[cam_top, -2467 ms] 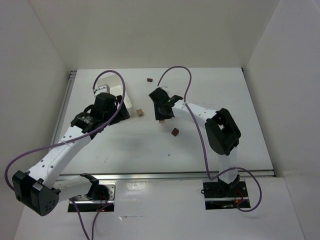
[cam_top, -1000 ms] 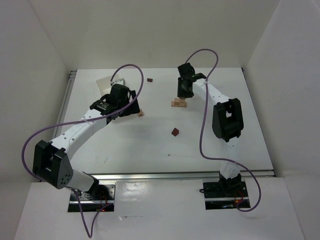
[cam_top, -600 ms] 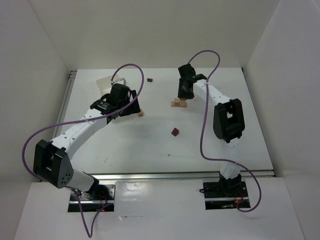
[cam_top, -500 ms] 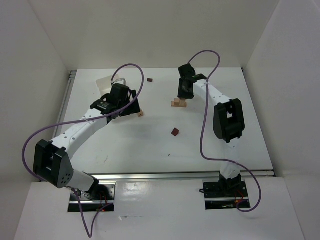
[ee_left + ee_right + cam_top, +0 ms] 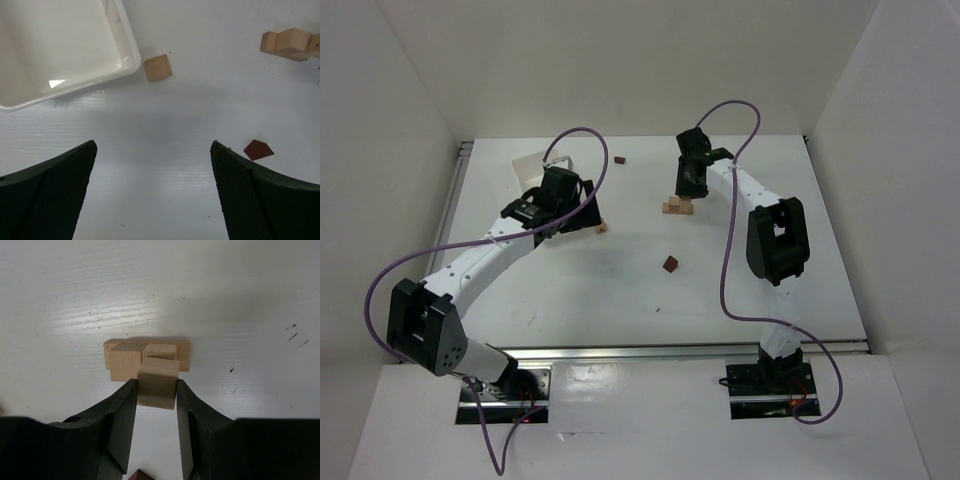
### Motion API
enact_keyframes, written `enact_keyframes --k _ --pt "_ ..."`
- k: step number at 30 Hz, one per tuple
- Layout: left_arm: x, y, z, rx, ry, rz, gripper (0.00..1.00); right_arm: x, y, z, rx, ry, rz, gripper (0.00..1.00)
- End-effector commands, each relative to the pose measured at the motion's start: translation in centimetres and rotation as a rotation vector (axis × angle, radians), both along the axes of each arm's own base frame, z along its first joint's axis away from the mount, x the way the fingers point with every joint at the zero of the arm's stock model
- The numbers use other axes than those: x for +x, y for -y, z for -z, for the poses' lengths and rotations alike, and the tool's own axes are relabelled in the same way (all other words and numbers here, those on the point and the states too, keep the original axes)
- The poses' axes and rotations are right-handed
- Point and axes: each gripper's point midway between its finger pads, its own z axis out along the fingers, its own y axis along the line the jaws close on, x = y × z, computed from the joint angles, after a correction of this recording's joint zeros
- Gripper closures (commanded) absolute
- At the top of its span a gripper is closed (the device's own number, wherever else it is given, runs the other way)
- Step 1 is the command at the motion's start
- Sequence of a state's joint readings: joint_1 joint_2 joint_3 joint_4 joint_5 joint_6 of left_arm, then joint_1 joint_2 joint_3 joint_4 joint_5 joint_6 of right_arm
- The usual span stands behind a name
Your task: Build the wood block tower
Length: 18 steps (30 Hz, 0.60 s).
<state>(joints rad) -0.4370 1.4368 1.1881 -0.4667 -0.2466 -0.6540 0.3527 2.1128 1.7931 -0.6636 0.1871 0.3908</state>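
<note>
No text, label, brand, number or sign can be read in any view. The wood blocks, the tray and the tabletop show plain, unmarked faces.

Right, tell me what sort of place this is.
Probably a robot lab test cell: white walls box in a table, left arm and right arm bolted at its near edge, tiny wood blocks and a tray on it.
</note>
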Motion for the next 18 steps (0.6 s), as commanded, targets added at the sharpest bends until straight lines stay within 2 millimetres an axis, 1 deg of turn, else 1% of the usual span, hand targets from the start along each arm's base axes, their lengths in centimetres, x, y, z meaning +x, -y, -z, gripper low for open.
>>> enact_keyframes --k 1,2,3,9,11,18 --pt "1.18 0.66 -2.03 -0.027 0.058 0.023 0.0 1.36 -0.03 -5.11 0.034 0.124 0.008 0.75" --pt "1.24 0.69 -1.68 -0.023 0.05 0.023 0.0 1.42 0.17 -5.13 0.024 0.127 0.015 0.75" --pt "1.24 0.69 -1.68 -0.023 0.05 0.023 0.0 1.6 0.11 -5.48 0.028 0.136 0.015 0.75" --pt "1.24 0.69 -1.68 -0.023 0.05 0.023 0.0 1.6 0.11 -5.48 0.028 0.136 0.015 0.75" --pt "1.4 0.77 -1.83 -0.027 0.058 0.023 0.0 1.89 -0.23 -5.95 0.043 0.15 0.008 0.75" --pt "1.34 0.88 -1.81 -0.026 0.057 0.035 0.0 1.9 -0.23 -5.95 0.043 0.15 0.008 0.75"
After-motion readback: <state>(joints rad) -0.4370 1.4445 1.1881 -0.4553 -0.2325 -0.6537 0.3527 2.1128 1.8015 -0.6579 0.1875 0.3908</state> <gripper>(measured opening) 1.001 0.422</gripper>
